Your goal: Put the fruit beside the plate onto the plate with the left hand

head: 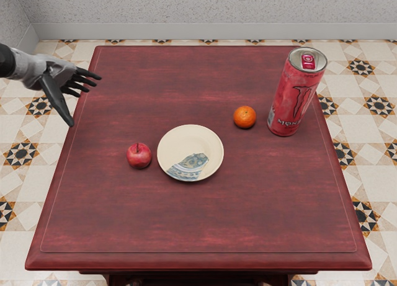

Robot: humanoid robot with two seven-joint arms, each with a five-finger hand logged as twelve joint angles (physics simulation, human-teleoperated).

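I count one apple [139, 155], one orange [244, 116], one plate [186, 137] and one can [296, 92]. The apple sits on the table [186, 224], well apart from my left hand [59, 76], nearer the front edge and further in. The hand hovers at the table's left edge, fingers spread, holding nothing. Just beyond the apple is the plate, showing a blue-grey pattern inside; the apple lies beside its rim. Orange and upright can stand farther off.
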